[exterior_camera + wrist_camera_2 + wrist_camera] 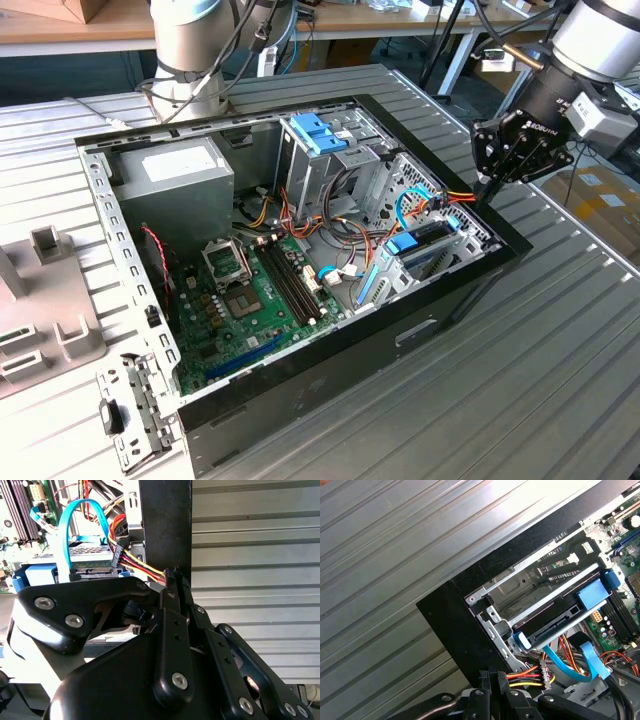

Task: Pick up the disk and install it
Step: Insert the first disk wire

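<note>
**Disk seated in the case, gripper pinching a wire bundle**

Ribbed metal forms the surface (560, 380) on which everything stands. At its left edge in the exterior view a grey plastic fixture (40, 300) is placed, and a loose metal bracket (135, 410) is laid flat near the front edge, just beside the case's corner.

The open computer case (400, 335) is set across the middle of the surface. Inside it, a grey power-supply box (185, 175) is mounted in the far left corner, a green motherboard (250, 290) is fixed to the floor, and a metal drive cage (320, 135) with a light-blue top is fitted against the far edge.

The disk (425, 240) is found in the bay at the case's right-hand corner, standing on edge between the bay's rails, its blue end piece (402, 243) turned towards the motherboard. In the first wrist view the disk (555, 625) is seen between the metal rails, and a light-blue data cable (570, 662) is looped up to its connector edge. In the second wrist view that cable (65, 530) is seen plugged into the disk (90, 555).

The gripper (483, 190) is held over the case's right-hand corner. In both wrist views its fingertips are pressed together (174, 577) (491, 677) and clamped on a bundle of yellow, red and black wires (145, 565), whose plug (545, 672) is held near the disk's connector edge.
</note>
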Motion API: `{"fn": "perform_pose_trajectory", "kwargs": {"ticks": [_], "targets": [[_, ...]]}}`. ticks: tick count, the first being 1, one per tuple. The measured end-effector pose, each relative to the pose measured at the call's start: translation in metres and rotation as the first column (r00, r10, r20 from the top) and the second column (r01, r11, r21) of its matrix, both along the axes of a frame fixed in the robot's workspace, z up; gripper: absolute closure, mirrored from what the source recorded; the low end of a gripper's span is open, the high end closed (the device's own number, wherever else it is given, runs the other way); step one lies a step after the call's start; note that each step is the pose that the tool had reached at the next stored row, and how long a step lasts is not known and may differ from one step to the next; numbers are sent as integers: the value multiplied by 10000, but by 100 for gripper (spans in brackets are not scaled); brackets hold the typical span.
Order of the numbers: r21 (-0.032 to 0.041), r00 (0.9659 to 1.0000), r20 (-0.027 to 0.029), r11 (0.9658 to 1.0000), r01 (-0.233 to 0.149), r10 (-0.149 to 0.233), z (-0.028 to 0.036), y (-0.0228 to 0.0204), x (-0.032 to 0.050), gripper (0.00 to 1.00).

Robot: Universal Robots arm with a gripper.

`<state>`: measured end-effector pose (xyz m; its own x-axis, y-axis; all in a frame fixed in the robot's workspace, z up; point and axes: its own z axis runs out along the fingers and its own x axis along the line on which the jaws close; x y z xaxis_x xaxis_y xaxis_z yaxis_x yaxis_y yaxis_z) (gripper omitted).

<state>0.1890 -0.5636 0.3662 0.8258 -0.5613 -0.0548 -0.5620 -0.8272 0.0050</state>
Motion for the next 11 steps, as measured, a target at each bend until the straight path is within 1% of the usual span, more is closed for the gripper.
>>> {"fn": "perform_pose_trajectory", "kwargs": {"ticks": [3,5,6,9,11], "targets": [[9,10000,0,10000,0,0,3,0,0,83],[55,10000,0,10000,-1,1,19,0,0,83],[105,10000,0,9999,-1,1,37,0,0,83],[202,10000,0,9998,0,0,47,0,-2,83],[311,10000,0,9995,0,0,48,0,-8,83]]}}
